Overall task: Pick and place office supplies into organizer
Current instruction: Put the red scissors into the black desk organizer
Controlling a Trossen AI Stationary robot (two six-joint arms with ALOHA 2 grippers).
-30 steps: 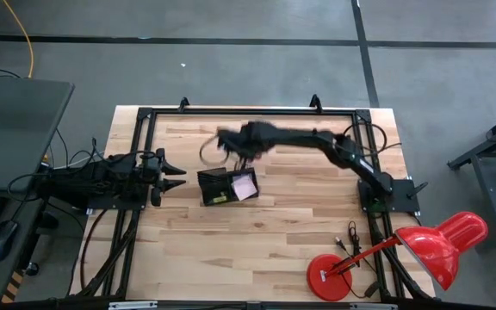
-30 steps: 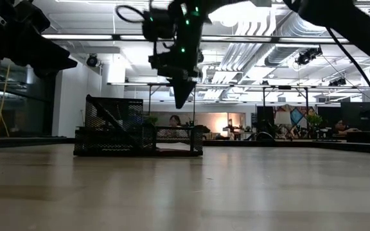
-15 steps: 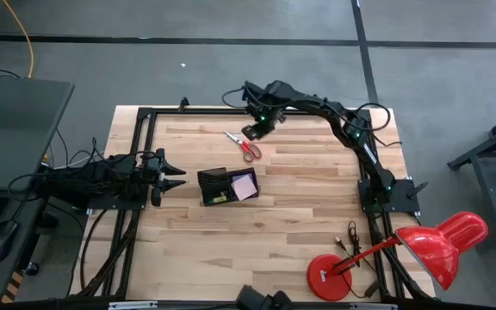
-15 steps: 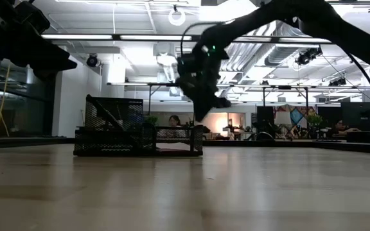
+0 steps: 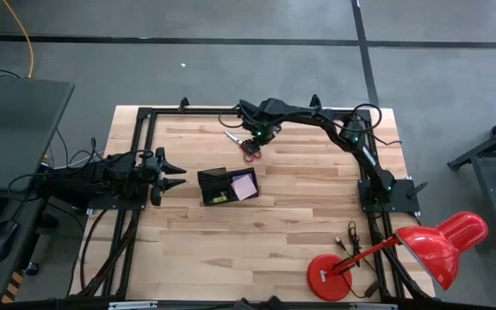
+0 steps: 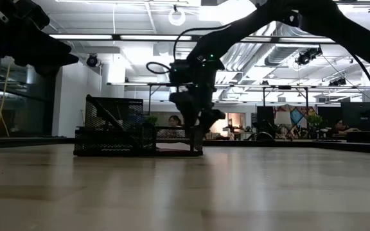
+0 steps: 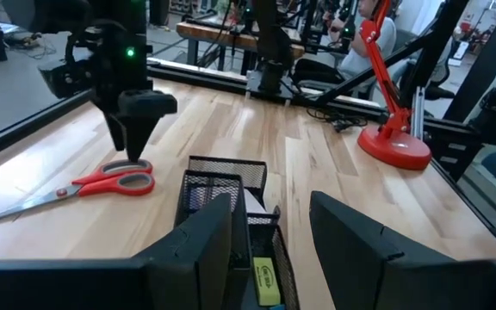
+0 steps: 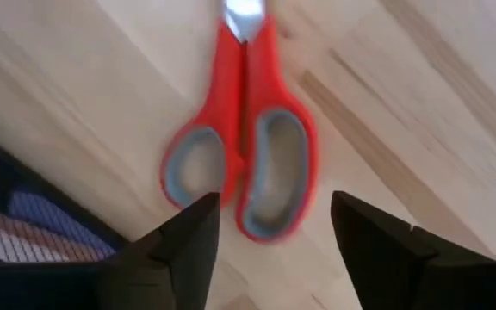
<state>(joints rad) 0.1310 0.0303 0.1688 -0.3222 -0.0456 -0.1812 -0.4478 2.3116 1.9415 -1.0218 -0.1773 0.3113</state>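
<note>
Light wooden table [image 5: 274, 232] with black frame rails along its edges, red-handled scissors [image 5: 243, 145] flat near the far edge, black mesh organizer [image 5: 226, 186] mid-table, red desk lamp [image 5: 330, 277] base at near right corner

Black wire-mesh organizer [image 7: 231, 185], wooden table [image 7: 317, 155]

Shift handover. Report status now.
Right gripper open, low over scissors handles. Left gripper open, parked facing organizer. Scissors flat on table, nothing blocking.

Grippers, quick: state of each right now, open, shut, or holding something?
Left gripper: open, holding nothing, parked facing the organizer.
Right gripper: open, empty, just above the scissors' handles.
</note>
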